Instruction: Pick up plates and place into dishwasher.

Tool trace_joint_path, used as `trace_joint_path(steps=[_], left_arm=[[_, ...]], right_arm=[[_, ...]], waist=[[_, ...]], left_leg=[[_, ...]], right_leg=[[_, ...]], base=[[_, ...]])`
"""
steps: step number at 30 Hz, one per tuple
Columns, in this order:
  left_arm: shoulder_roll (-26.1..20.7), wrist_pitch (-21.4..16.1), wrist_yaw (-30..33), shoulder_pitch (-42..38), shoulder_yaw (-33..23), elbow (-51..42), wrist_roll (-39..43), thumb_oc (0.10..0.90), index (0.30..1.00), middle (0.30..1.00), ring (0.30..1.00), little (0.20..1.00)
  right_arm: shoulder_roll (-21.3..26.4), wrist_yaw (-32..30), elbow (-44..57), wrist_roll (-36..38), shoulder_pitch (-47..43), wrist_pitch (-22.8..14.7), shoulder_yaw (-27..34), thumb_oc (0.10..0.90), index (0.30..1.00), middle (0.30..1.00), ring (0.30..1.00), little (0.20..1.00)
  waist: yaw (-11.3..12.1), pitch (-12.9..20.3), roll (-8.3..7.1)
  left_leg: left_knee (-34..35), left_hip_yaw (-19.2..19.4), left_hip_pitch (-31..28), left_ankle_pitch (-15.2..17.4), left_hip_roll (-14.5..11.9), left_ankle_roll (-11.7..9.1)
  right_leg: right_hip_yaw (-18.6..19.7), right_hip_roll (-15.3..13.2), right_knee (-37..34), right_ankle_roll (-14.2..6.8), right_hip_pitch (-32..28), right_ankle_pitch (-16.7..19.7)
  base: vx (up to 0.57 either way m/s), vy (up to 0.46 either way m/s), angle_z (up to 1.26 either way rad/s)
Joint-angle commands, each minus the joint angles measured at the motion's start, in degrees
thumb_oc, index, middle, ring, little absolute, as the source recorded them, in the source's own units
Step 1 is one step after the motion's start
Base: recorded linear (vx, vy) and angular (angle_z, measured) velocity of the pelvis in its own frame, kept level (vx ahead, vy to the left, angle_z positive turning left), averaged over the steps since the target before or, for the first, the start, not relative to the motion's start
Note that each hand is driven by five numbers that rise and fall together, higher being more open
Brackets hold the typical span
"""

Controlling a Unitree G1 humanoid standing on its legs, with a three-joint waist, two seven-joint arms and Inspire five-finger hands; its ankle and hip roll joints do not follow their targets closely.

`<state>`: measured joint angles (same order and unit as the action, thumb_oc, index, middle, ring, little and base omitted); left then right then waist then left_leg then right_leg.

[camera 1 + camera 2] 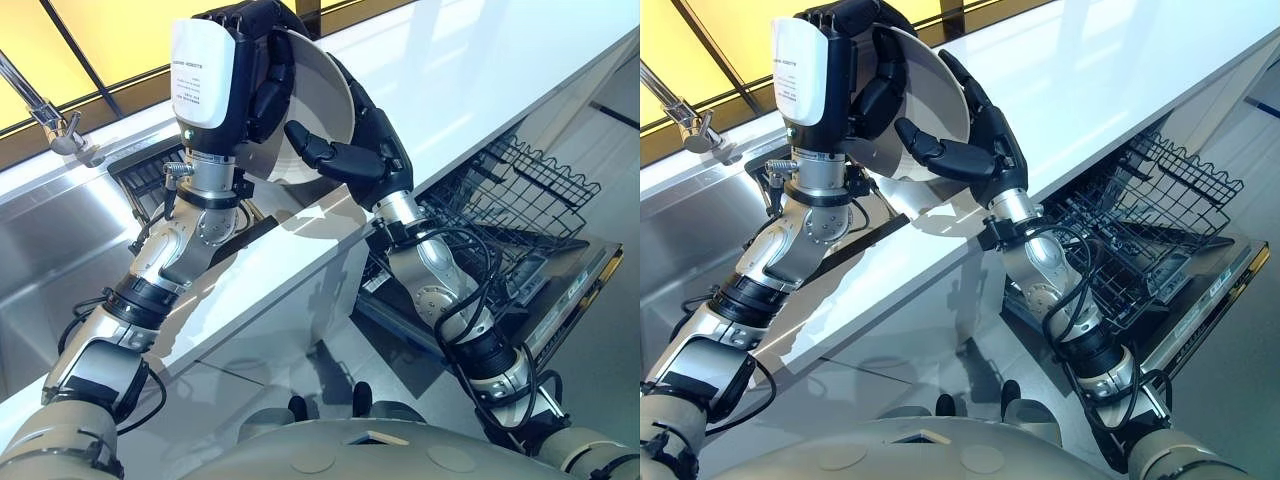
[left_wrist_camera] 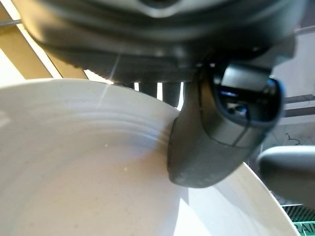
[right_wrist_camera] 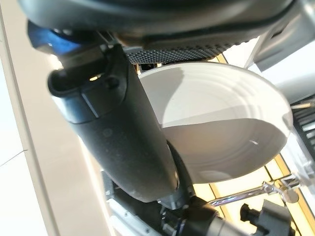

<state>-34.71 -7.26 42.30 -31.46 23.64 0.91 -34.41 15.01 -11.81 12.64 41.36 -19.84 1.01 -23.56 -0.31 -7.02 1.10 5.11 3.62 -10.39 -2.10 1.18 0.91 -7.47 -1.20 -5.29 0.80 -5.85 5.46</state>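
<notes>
A white plate (image 1: 320,100) is held tilted on edge in the air above the white counter (image 1: 480,70). My left hand (image 1: 205,70), with a white cover on its back, grips the plate's upper left rim. Its thumb (image 2: 216,128) presses on the plate's inner face (image 2: 74,172). My right hand (image 1: 360,160) is open at the plate's lower right side, fingers behind it. Its thumb (image 3: 118,123) lies across the front of the plate (image 3: 221,123). The open dishwasher's wire rack (image 1: 510,190) is pulled out low on the right.
A steel sink (image 1: 60,250) with a faucet (image 1: 45,110) lies on the left, behind my left arm. The dishwasher door (image 1: 570,290) hangs open below the rack. The counter's edge runs diagonally between the sink and the dishwasher.
</notes>
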Motion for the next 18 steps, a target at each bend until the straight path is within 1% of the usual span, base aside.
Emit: trace_joint_path(steps=[1,3,8,10,11,13,15,16,17,18], left_arm=[[-0.20,-1.20,1.20,-10.37,2.07,-3.09,-2.32,0.100,0.300,0.300,0.300,0.200],[-0.66,-1.68,1.43,-9.50,1.55,-4.36,-3.36,0.100,0.300,0.300,0.300,0.200],[-2.47,-2.15,2.67,-8.44,-0.08,-6.77,-5.35,0.100,0.300,0.300,0.300,0.200],[-3.14,-1.72,2.42,-8.49,-0.77,-7.66,-6.09,0.100,0.300,0.300,0.300,0.200],[-3.89,-0.89,1.98,-8.64,-1.17,-8.32,-6.21,0.100,0.300,0.300,0.300,0.200],[-4.34,0.14,1.57,-8.81,-1.62,-8.65,-6.73,0.100,0.300,0.300,0.300,0.200],[-5.60,0.83,2.08,-8.81,-2.13,-7.83,-6.47,0.100,0.300,0.300,0.300,0.200],[-6.29,1.06,2.35,-8.70,-2.67,-7.07,-6.09,0.100,0.300,0.300,0.300,0.200],[-6.85,1.14,2.51,-8.50,-3.14,-6.65,-5.41,0.251,0.429,0.429,0.429,0.351],[-7.21,1.39,2.34,-8.33,-3.42,-6.44,-4.72,0.350,0.514,0.514,0.514,0.450]], right_arm=[[-2.81,-1.43,2.90,-6.08,-7.83,-3.30,0.12,0.100,0.300,0.300,0.300,0.200],[-2.02,-1.89,2.42,-6.65,-7.03,-2.68,0.74,0.100,0.300,0.300,0.300,0.200],[-0.01,-2.43,2.21,-7.01,-5.39,-3.68,2.64,0.100,0.300,0.300,0.300,0.200],[0.51,-2.68,2.12,-7.45,-4.95,-4.08,3.34,0.100,0.300,0.300,0.300,0.200],[0.86,-2.91,1.98,-8.22,-4.59,-4.45,3.70,0.100,0.300,0.300,0.300,0.200],[1.09,-3.30,1.93,-9.14,-4.60,-4.50,4.06,0.100,0.300,0.300,0.300,0.200],[1.70,-3.66,1.45,-10.51,-4.42,-5.06,4.53,0.100,0.300,0.300,0.300,0.200],[2.11,-3.93,1.14,-11.19,-4.39,-5.45,4.93,0.100,0.300,0.300,0.300,0.200],[2.52,-4.07,0.90,-11.49,-4.31,-5.88,5.29,0.100,0.300,0.300,0.300,0.200],[2.79,-4.19,0.79,-11.35,-4.19,-6.09,5.54,0.100,0.300,0.300,0.300,0.200]], waist=[[0.04,4.91,-0.26],[-0.04,4.82,-0.25],[-0.25,4.69,-0.12],[-0.28,4.67,-0.06],[-0.23,4.76,0.02],[-0.21,4.66,0.08],[-0.19,4.83,0.17],[-0.18,4.79,0.20],[-0.17,4.81,0.24],[-0.16,4.88,0.26]], left_leg=[[-0.11,1.32,0.85,4.77,2.43,0.15],[-0.11,1.29,0.83,4.79,2.38,0.17],[-0.11,0.94,1.21,4.24,2.30,0.25],[-0.11,0.72,1.21,4.21,2.31,0.23],[-0.13,0.48,0.99,4.64,2.37,0.19],[-0.11,0.42,1.22,4.14,2.39,0.21],[-0.13,0.26,0.95,4.62,2.44,0.16],[-0.11,0.33,1.17,4.12,2.41,0.16],[-0.11,0.33,1.18,4.10,2.40,0.14],[-0.15,0.25,0.94,4.59,2.40,0.11]], right_leg=[[-1.28,-0.07,2.10,-4.34,-2.54,-7.27],[-1.07,0.03,2.17,-4.32,-2.49,-7.31],[-0.54,0.23,2.79,-4.13,-1.95,-7.18],[-0.50,0.26,3.03,-4.11,-1.92,-7.35],[-0.55,0.28,3.00,-4.17,-2.27,-7.83],[-0.64,0.26,3.12,-4.07,-2.02,-7.47],[-0.66,0.22,3.01,-4.12,-2.41,-7.95],[-0.71,0.20,3.13,-4.02,-2.14,-7.57],[-0.71,0.19,3.20,-4.02,-2.10,-7.59],[-0.68,0.18,3.14,-4.11,-2.38,-8.01]], base=[[0.00,0.000,0.00],[0.00,0.000,0.00],[-0.03,-0.001,0.03],[0.00,0.004,0.06],[-0.01,0.000,0.07],[-0.02,-0.002,0.09],[0.01,-0.004,0.07],[-0.01,-0.005,0.05],[-0.01,-0.004,0.03],[0.00,0.000,0.00]])
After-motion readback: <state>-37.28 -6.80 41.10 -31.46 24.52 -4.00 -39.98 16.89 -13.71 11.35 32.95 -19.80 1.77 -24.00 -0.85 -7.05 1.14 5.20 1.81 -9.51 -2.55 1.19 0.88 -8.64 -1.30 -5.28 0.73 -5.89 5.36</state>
